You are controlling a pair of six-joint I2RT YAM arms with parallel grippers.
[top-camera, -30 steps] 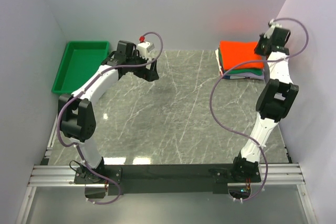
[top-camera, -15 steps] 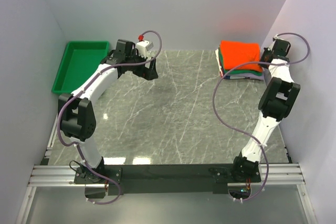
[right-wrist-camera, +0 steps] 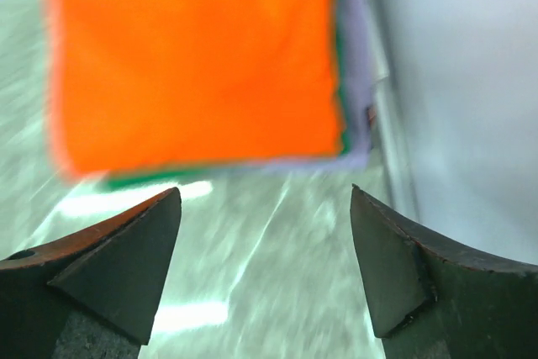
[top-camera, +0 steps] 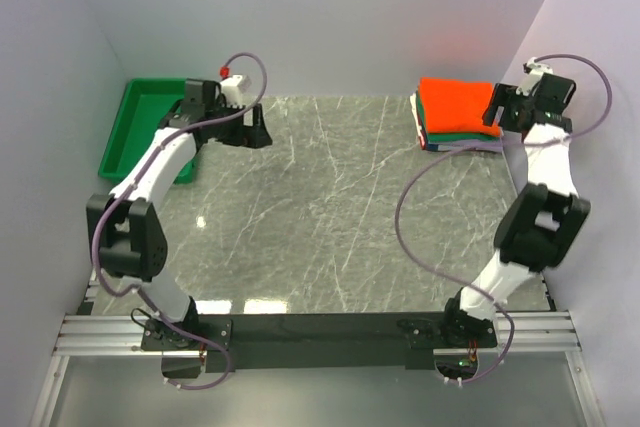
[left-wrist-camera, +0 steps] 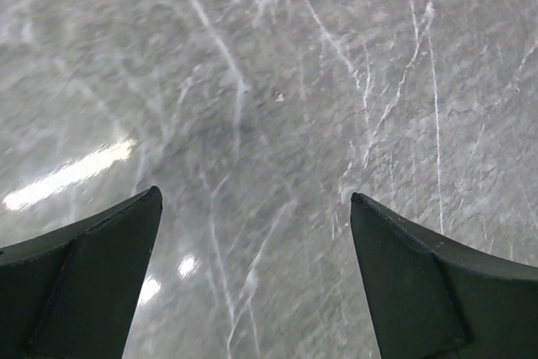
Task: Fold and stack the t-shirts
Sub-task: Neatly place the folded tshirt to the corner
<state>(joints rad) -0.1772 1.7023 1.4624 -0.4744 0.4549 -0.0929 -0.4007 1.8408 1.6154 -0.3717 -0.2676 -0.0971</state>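
Observation:
The t-shirts lie folded in a stack at the back right of the table, with the orange-red tee [top-camera: 457,104] on top, a green one [top-camera: 462,134] under it and pale layers at the bottom. My right gripper [top-camera: 497,113] hovers just right of the stack, open and empty. In the right wrist view the orange tee [right-wrist-camera: 193,56] fills the top, with a green edge [right-wrist-camera: 134,179] and a pale layer [right-wrist-camera: 357,65] peeking out; the right gripper [right-wrist-camera: 265,195] shows bare table between its fingers. My left gripper [top-camera: 258,128] is open over bare marble, as the left wrist view [left-wrist-camera: 255,195] confirms.
A rigid green tray [top-camera: 140,132] sits at the back left corner, just left of the left arm. The right wall [top-camera: 600,147] stands close behind the right wrist. White walls enclose the marble table [top-camera: 340,207] on three sides.
The right gripper opened and pulled back to the right, off the stack's edge. The left arm swung left, toward the green tray.

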